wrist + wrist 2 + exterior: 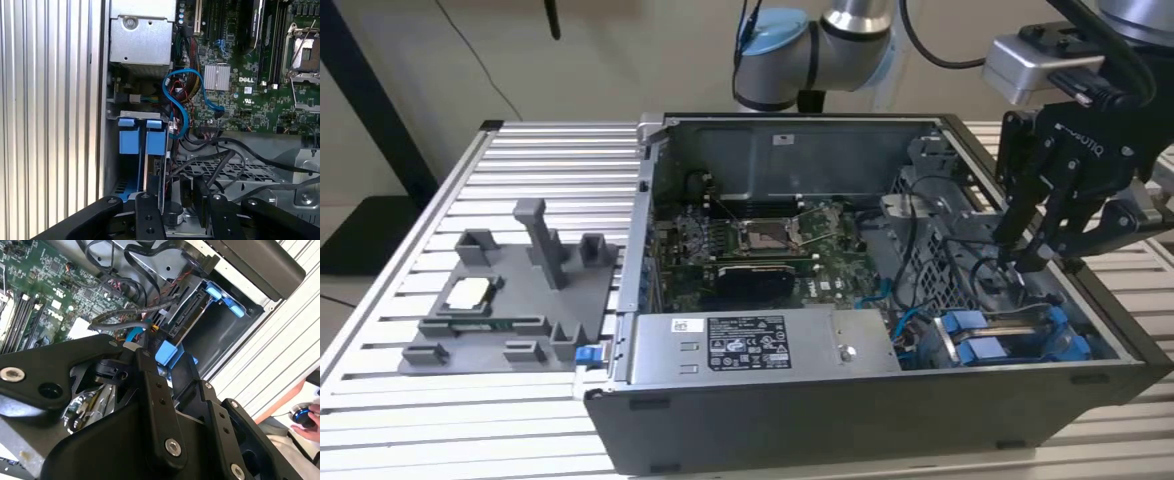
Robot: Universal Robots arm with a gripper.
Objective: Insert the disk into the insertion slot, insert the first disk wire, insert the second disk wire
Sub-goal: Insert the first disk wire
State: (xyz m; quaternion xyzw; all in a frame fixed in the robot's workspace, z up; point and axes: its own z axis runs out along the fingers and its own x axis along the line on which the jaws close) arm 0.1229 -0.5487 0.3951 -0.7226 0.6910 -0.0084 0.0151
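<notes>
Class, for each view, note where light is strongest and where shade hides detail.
Exterior view: the ribbed table is evenly lit; the case interior beneath the gripper is shaded. Second wrist view: the black gripper, close to the lens, darkens the foreground. First wrist view: the table and the silver metal box are brightest; the cables sit in shade.

Quick tally: one PC case [854,420], one motherboard [774,240], one silver power supply [747,345], two blue carrier fronts [129,140], one gripper [1027,262], and one grey tray [507,300] at the case's 9 o'clock in the exterior view.
</notes>
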